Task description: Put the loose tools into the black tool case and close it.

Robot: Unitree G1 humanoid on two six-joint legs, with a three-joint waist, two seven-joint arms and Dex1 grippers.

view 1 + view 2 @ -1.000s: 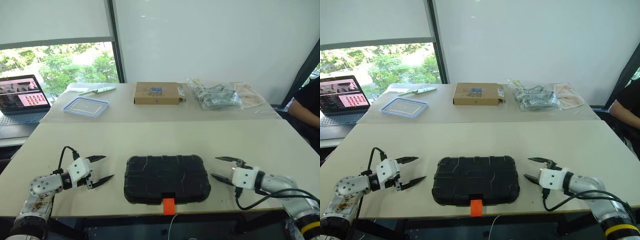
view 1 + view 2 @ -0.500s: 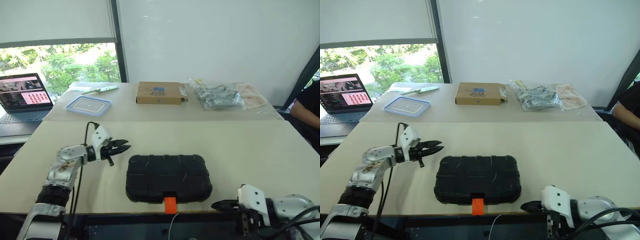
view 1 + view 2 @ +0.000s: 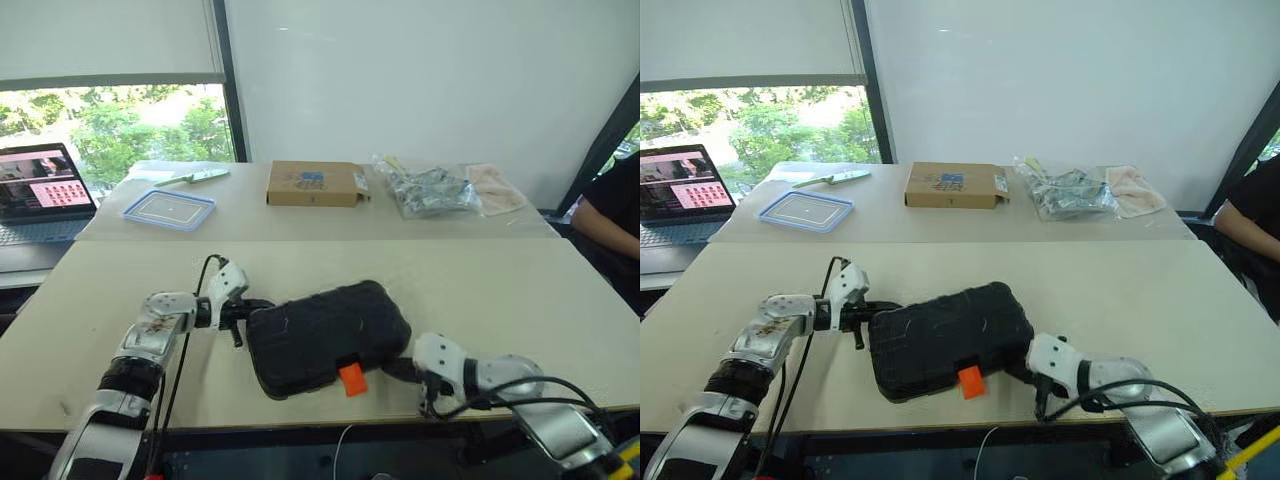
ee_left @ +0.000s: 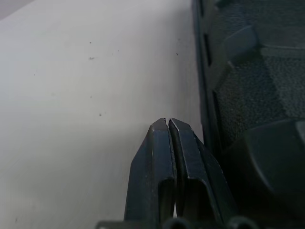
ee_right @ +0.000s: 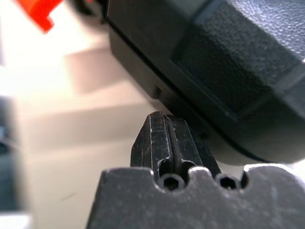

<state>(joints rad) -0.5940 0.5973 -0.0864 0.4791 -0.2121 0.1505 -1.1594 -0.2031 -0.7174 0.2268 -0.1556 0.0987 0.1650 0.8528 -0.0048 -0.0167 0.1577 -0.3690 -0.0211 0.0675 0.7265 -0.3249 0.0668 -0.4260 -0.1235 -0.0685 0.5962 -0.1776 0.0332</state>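
tool case (image 3: 320,335): black, textured | latch (image 3: 351,379): orange | table (image 3: 500,290): beige

A closed black tool case (image 3: 325,335) lies skewed on the bench (image 3: 500,285), a pincer at each end.

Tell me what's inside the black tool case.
Nothing inside shows: the black plastic hinged tool case lies shut on the beige table, textured lid up, orange latch at its front edge. Its contents are covered.
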